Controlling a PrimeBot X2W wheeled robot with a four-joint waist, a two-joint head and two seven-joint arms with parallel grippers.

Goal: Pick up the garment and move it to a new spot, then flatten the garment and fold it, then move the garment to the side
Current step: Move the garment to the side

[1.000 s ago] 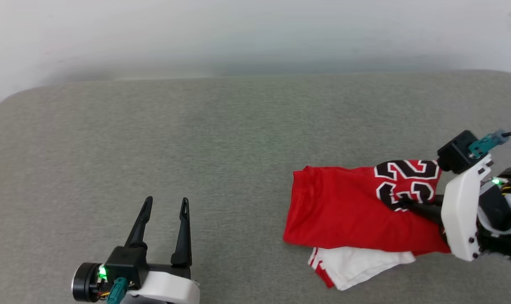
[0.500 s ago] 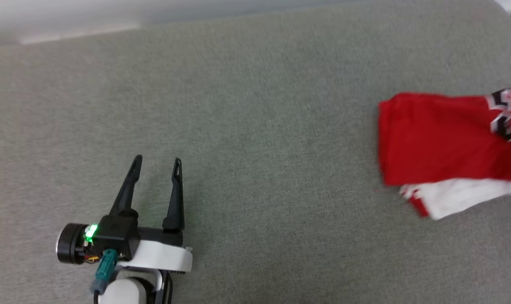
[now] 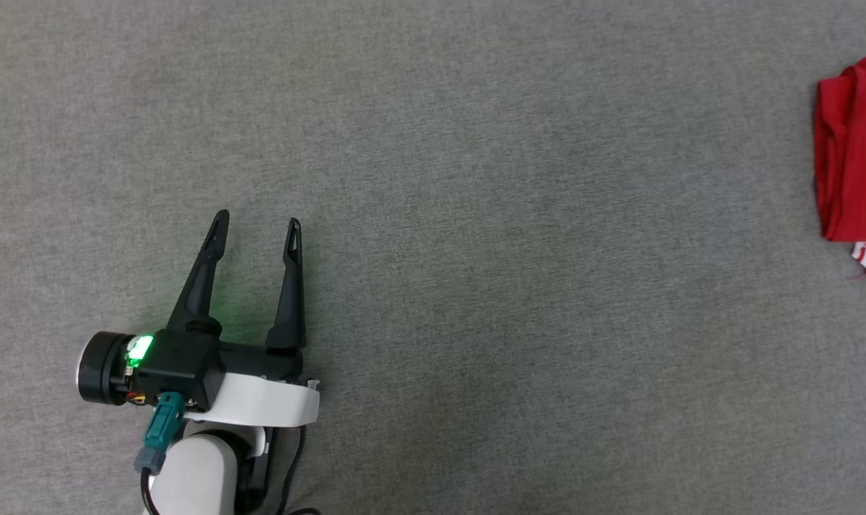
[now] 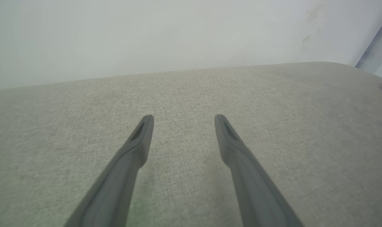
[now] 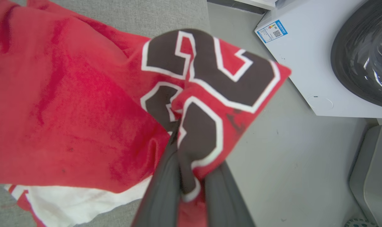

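Gripping a bunch of the red shirt [image 5: 67,104] through its black, white-outlined numbers, the robot's right pincer [image 5: 181,148] is closed almost completely, its 2 dark fingers [image 5: 159,195] nipping the cloth between them. The shirt looks light, soft and limp. It will likely sag and trail from any single hold, so a pinch on a doubled edge or corner, as here, seems the surest grip, and holds at 2 corners would spread it better. Most of it lies folded at the right end of the gray cloth-covered counter [image 3: 404,143], a white sleeve [image 5: 83,201] with striped trim poking out beneath. The held part is raised, with the floor [image 5: 282,151] and a white washing machine [image 5: 304,72] showing behind it. Well apart, the left pincer [image 3: 258,219] hovers low over the counter, jaws spread wide, holding nothing and touching nothing.
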